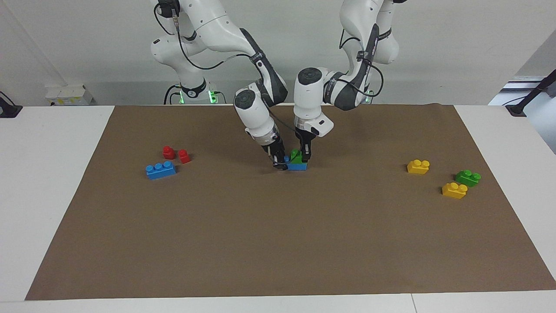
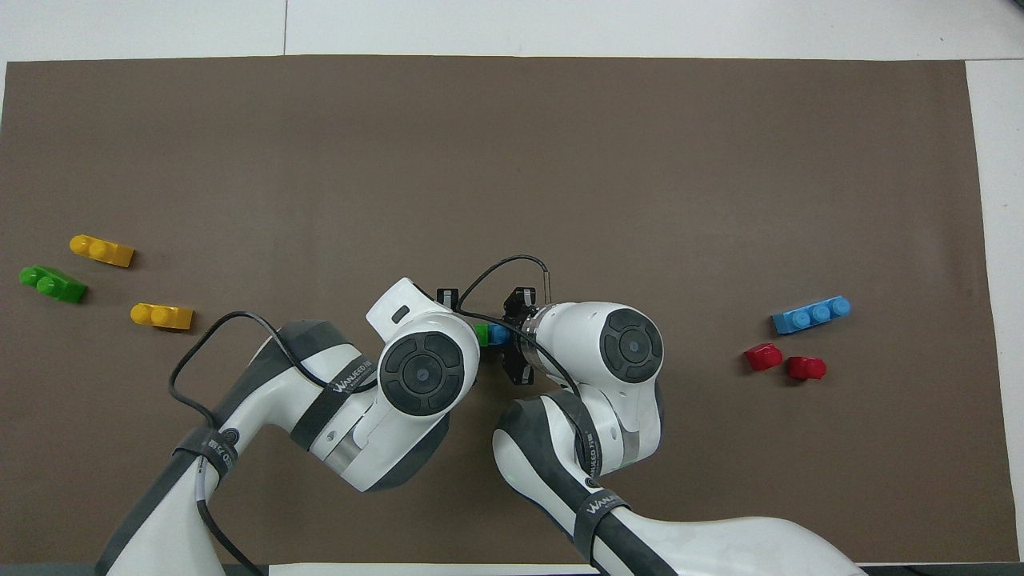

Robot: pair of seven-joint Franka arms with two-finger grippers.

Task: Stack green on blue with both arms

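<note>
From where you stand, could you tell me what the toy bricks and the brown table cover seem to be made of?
Green brick on blue brick: probably moulded plastic, going by the saturated colour, smooth faces and round studs. Brown cover: matte, perhaps paper or thin felt; it lies flat without shine.

Evenly lit, pretty bright, soft light seemingly from overhead. Only faint, short shadows under the arms on the brown mat (image 1: 278, 243), a bit darker near mid-table. No real glare, just mild sheen on the white arm shells (image 2: 400, 384). Sharp enough overall in both views, though small stuff around the fingertips gets muddy, maybe slightly soft. Slight washed-out look on the white table (image 1: 47, 174). No obvious bending at the edges.
</note>
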